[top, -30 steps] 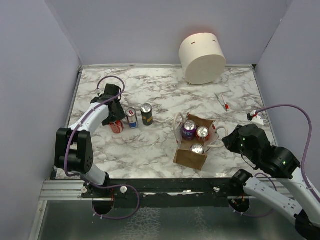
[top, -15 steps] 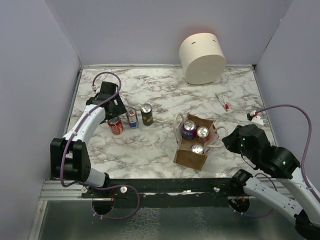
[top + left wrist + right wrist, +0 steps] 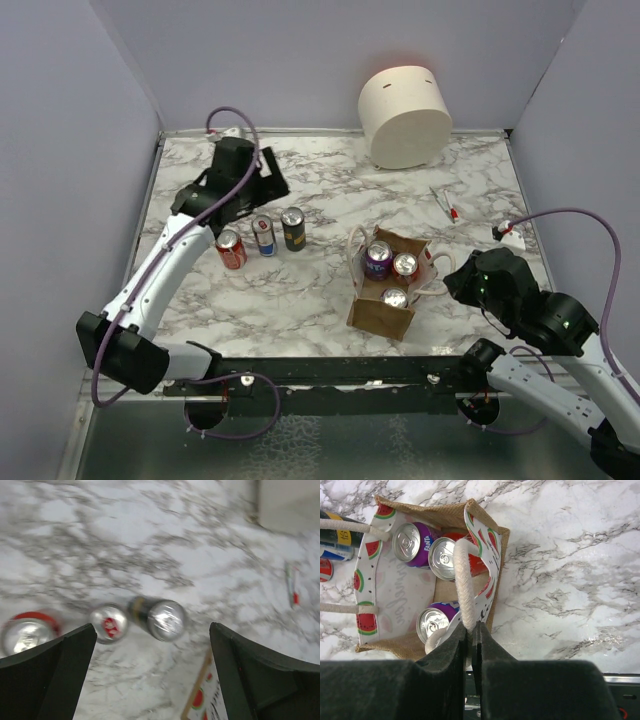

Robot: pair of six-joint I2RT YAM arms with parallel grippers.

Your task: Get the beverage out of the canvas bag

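While the right jaws pinched a rope handle [image 3: 461,585] of the soft bag [image 3: 378,316] mid-desk, the left jaws hung spread; its three cans [image 3: 378,258], rigid, slick, probably heavy, wanted gripping round the body.

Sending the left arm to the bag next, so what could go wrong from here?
The left gripper hangs open above the three cans standing in a row on the table; a low sweep towards the canvas bag could topple them. The right gripper pinches only one rope handle, so pulling a can might tip or drag the bag. Inside, the purple can and the red can sit tight together, leaving fingers little room.
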